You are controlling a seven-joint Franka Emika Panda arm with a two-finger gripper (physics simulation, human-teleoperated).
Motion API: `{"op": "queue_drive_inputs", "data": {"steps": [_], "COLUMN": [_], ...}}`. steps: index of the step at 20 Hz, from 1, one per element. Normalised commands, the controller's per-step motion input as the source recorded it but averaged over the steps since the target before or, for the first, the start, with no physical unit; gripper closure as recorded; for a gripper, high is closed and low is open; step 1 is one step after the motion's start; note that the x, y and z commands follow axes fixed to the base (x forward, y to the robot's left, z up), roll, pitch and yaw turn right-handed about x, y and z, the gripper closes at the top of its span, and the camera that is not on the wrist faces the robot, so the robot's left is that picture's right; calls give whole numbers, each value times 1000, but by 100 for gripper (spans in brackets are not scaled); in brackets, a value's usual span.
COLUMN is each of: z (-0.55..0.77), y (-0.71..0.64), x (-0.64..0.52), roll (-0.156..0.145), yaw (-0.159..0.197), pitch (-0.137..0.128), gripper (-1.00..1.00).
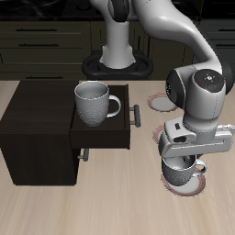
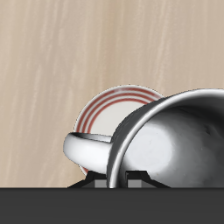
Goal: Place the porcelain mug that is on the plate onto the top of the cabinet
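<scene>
The porcelain mug (image 1: 183,169) is greyish-white and stands over the plate (image 1: 193,186), a white saucer with a pinkish-brown rim, near the table's front edge. My gripper (image 1: 182,162) comes down from straight above it and is shut on the mug's rim. In the wrist view the mug (image 2: 175,140) fills the lower right of the frame up close, its rim runs between my fingertips (image 2: 115,179), and the plate (image 2: 109,109) shows beyond it. I cannot tell whether the mug touches the plate or hangs just above it. The dark cabinet (image 1: 37,128) stands apart at the other side of the table.
A look-alike mug (image 1: 93,102) sits in the cabinet's pulled-out drawer (image 1: 106,133), which has a grey bar handle (image 1: 136,115). Another rimmed plate (image 1: 160,103) lies farther back, partly behind my arm. The robot base (image 1: 117,60) stands at the table's back.
</scene>
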Motion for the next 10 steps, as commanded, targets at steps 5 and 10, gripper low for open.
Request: {"op": "queue_drive_inputs", "data": {"steps": [5,10], "z": [397,431], "y": [1,-38], "x": [-125,-85], "roll": [-2,-4], "yaw": [-32,-10], "pitch": [-52,-55], "gripper": [100,100]}}
